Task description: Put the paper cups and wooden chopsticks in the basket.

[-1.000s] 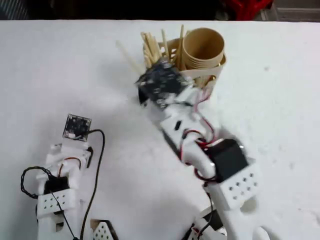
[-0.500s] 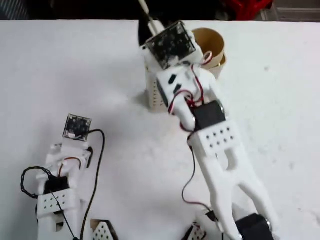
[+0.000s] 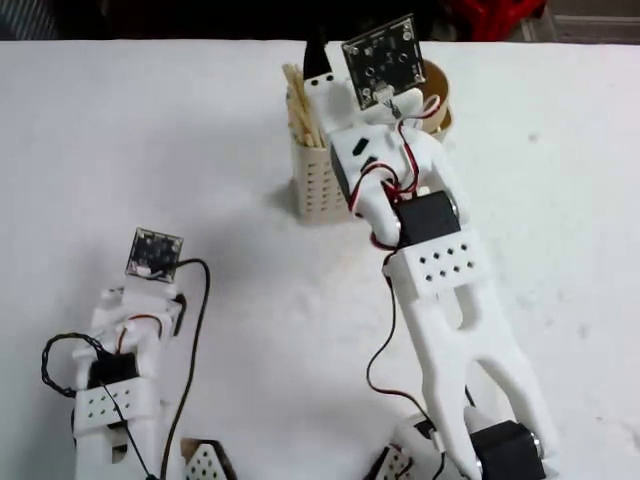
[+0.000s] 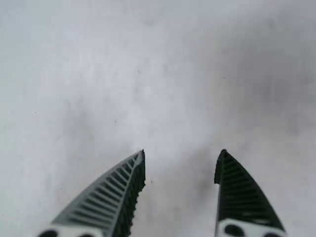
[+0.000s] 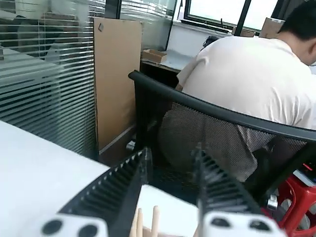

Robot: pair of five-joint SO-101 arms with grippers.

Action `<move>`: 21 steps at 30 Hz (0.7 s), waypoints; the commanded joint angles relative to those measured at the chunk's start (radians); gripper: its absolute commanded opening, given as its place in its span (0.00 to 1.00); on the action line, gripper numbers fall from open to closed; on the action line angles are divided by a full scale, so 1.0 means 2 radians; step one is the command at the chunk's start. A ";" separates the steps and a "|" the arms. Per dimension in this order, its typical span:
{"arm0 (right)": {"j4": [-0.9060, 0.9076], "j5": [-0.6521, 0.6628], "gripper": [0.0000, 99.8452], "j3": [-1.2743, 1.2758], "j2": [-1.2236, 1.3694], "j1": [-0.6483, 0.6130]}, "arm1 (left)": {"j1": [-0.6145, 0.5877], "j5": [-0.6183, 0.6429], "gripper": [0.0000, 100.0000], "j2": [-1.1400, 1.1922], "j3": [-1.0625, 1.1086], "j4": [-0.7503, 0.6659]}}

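Far side of worktop (image 3: pixel 150 130): white perforated basket (image 3: pixel 320 190), upright.
Basket contents: wooden chopsticks (image 3: pixel 298 100) standing on end.
Paper cups (image 3: pixel 437 88): nested, just beside the chopsticks, mostly hidden by the right arm.
Right tool (image 5: pixel 170 152): raised above the basket, jaws narrowly parted, holding nothing.
Left tool (image 4: pixel 181 154): over bare worktop, jaws moderately apart, empty, well apart from the basket.

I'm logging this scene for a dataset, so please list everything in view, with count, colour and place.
table: one, white, under everything.
basket: one, white, perforated, far middle of the table.
wooden chopsticks: several, pale, upright in the basket.
paper cups: stack, count unclear, brown, beside the chopsticks, partly behind the right arm.
left gripper: one, dark fingers, open, over bare table.
right gripper: one, dark fingers, open, above the chopsticks.
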 commanded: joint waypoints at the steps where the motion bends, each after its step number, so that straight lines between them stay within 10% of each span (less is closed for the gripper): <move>1: 0.073 -0.005 0.04 -0.017 -0.004 0.011 | -0.003 0.002 0.23 -0.006 -0.002 -0.011; 21: 0.456 -0.005 0.04 0.130 -0.256 0.096 | -0.003 0.002 0.23 -0.006 -0.002 -0.011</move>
